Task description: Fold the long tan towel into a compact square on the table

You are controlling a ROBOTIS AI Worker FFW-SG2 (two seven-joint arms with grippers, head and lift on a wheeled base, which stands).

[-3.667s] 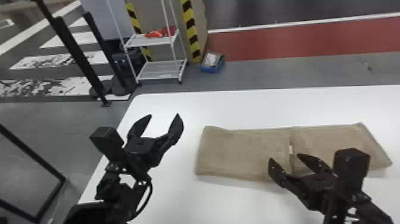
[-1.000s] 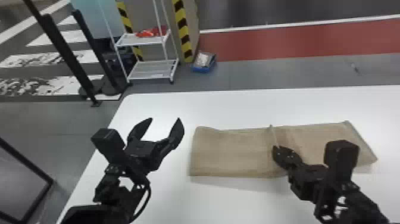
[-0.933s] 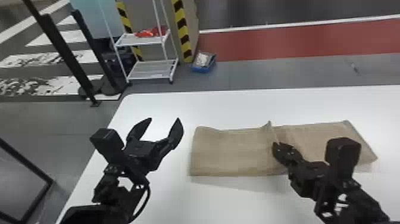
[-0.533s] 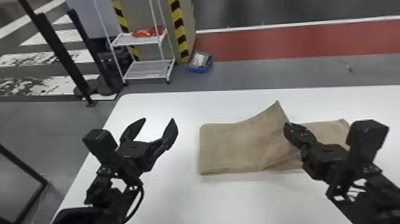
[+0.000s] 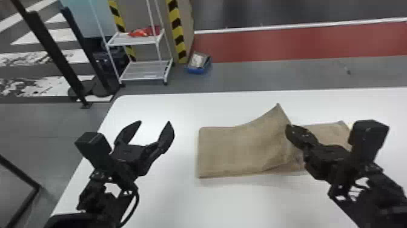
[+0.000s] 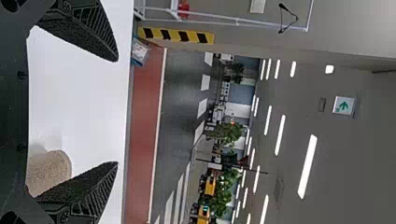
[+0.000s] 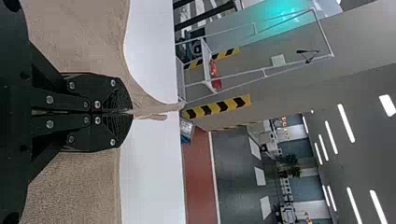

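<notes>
Fold in progress. The tan towel point(image 5: 236, 151) lies right of centre in the head view, on the white table point(image 5: 242, 203). Its left portion is flat; its middle rises to a peaked corner; a further length lies flat towards the right of the frame. The step in hand is judged to be the lifting and placing of one folded layer, the outline being oblong and not yet square. The next move probably calls for laying the raised edge over the right-hand length, aligning the borders and releasing without dragging the layer beneath.

Right gripper point(image 7: 131, 112): closed, its two black fingers pressed together at left of centre in the right wrist view, with a thin pinch of towel between the tips and cloth extending beyond them.

Left gripper point(image 5: 155, 122): wide open, holding nothing, parked at left of centre in the head view, apart from the towel.
</notes>
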